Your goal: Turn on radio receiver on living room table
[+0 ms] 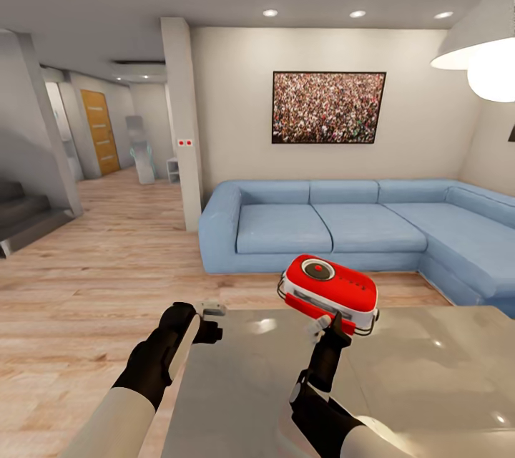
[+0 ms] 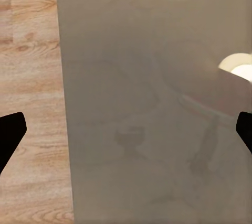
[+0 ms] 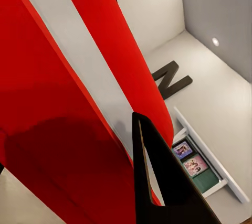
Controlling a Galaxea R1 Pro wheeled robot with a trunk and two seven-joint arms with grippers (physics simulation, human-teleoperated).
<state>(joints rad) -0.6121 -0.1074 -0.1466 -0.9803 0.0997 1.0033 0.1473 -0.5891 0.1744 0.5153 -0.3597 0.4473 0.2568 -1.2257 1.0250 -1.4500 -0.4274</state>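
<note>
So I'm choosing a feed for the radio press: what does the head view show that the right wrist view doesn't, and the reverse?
Head view alone: the whole radio receiver tilted above the table, its dark dial up, the right claw at its near edge, the left claw by the table's left edge, the blue sofa. Right wrist view alone: close red and white casing, one dark fingertip against it, a wall shelf with photos. Both show the receiver and the right claw.
</note>
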